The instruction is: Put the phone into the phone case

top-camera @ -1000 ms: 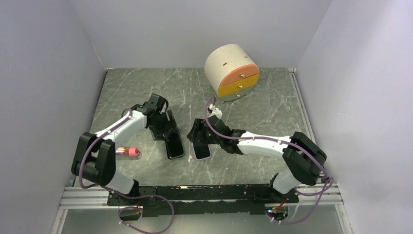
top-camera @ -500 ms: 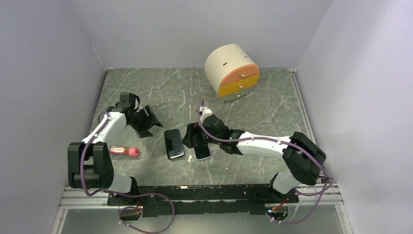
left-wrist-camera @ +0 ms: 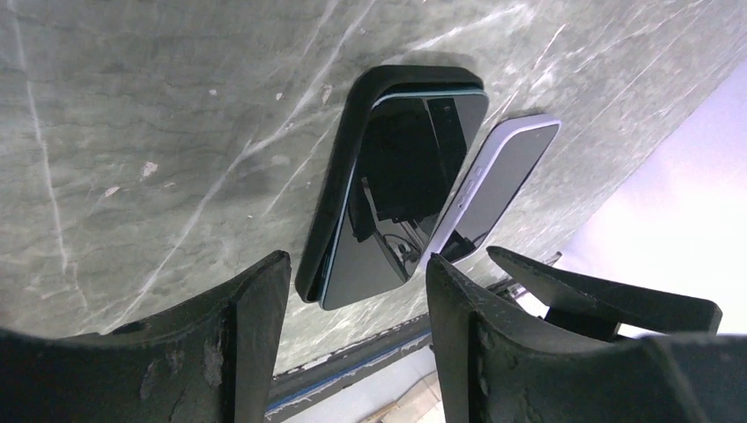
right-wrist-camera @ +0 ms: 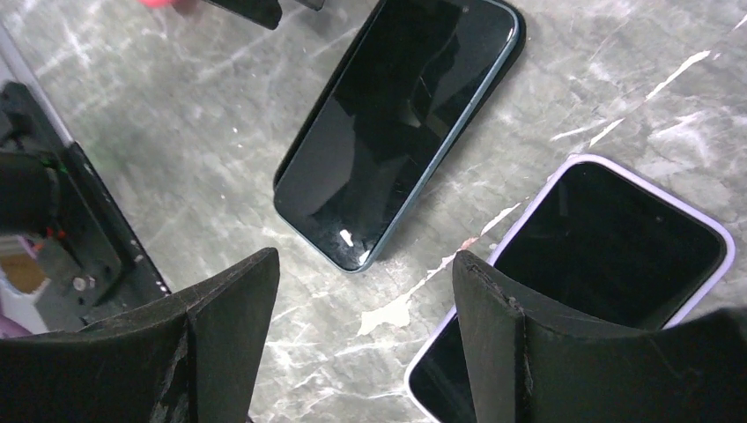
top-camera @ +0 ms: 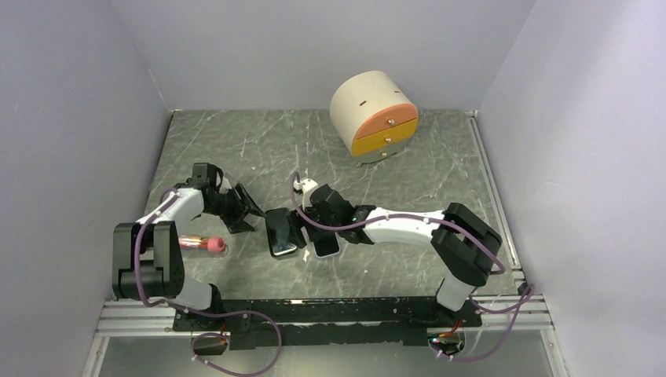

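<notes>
— How are the left jaws standing?

— Spread well apart, with nothing between them. The two black fingers (left-wrist-camera: 238,352) hang low over the counter (top-camera: 236,141), and through the gap between them you look straight at the phone (left-wrist-camera: 401,189).

— Touching it?

— No, they stop just short of it, off its left side.

— And the right jaws?

— Wide open too, and empty. Their fingers (right-wrist-camera: 220,344) hover over the strip of bare counter between the two handsets, by the phone's near corner.

— Where is the phone itself?

— Lying screen up in the black case (left-wrist-camera: 339,189), about the middle of the counter. The case's wall shows along one long side, and the phone's pale green edge seems to stand a little proud of it — whether it is pressed fully home I can't tell.

— What's the other handset?

— A second phone in a lilac case (right-wrist-camera: 617,247), also screen up, just beside the first on its right. There is a narrow gap between the two, and they don't touch as far as I can see.

— Anything further out?

— A pink tube (top-camera: 200,243) lies on the counter close to the left arm (top-camera: 177,206), apart from both handsets. The right arm (top-camera: 408,226) stretches low across from the right side. At the far edge sits a round cream drawer unit (top-camera: 369,106) with one orange front and one yellow — well apart from everything else.
</notes>
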